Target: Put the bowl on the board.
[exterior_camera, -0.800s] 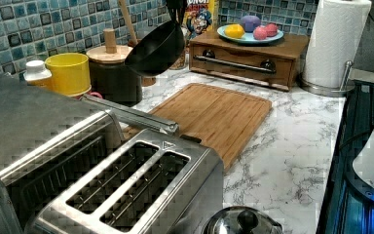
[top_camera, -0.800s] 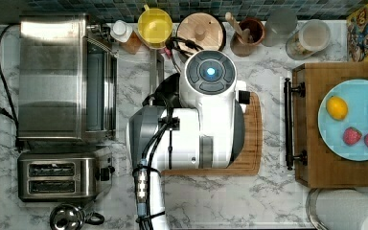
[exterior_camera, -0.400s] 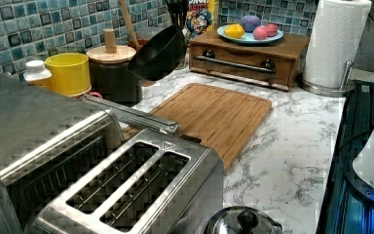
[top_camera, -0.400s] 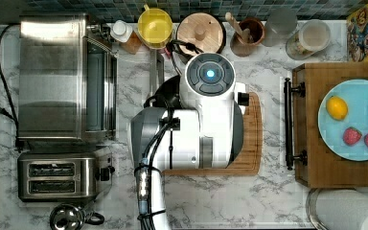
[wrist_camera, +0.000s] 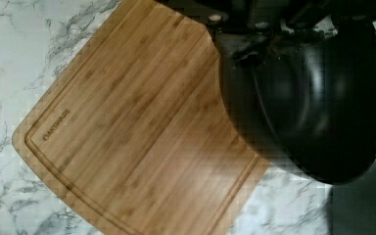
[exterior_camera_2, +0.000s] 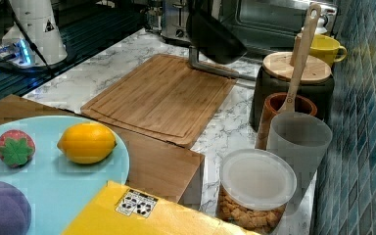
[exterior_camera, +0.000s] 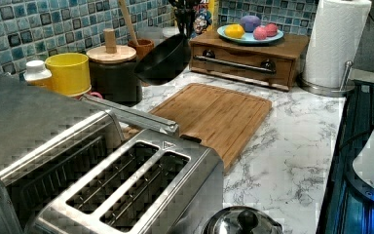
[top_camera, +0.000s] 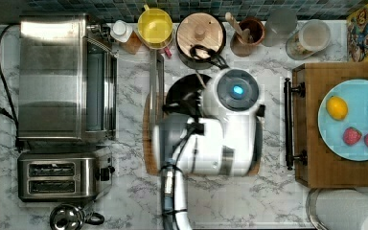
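The arm (top_camera: 206,143) is reaching in from the top view's bottom edge. Its slim lower link is rising to a grey elbow joint, and the thick white upper links are folding across towards the top view's right. The last white joint, with its round cap and blue light, is sitting directly above the jaws and hiding them from overhead.

In the wrist view the gripper (wrist_camera: 247,36) is pointing downward. Its dark fingers (wrist_camera: 235,46) are closing on the rim of the bowl (wrist_camera: 323,98), one inside the wall and one outside. The bowl is hanging tilted off the jaws, its body leaning out to one side of them, in the air.
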You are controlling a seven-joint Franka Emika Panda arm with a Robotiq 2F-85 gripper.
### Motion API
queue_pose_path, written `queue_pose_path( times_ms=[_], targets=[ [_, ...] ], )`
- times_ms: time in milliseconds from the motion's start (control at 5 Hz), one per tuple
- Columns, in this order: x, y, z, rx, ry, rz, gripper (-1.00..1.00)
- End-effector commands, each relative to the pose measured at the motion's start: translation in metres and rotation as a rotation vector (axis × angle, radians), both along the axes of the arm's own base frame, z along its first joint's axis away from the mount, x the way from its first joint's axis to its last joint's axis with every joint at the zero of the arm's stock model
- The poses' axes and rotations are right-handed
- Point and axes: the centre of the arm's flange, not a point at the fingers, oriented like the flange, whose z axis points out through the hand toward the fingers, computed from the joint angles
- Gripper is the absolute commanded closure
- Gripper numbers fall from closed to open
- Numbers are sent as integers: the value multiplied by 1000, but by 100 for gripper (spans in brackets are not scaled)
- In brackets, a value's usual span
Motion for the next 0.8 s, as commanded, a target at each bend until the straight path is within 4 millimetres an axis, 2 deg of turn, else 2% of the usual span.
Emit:
queue_pose_path(
  times_ms=[200,800],
  targets=[
    [-87,-75,-28,6,31,-343,100],
    [-97,-72,-54,-116,-51,-418,100]
  ],
)
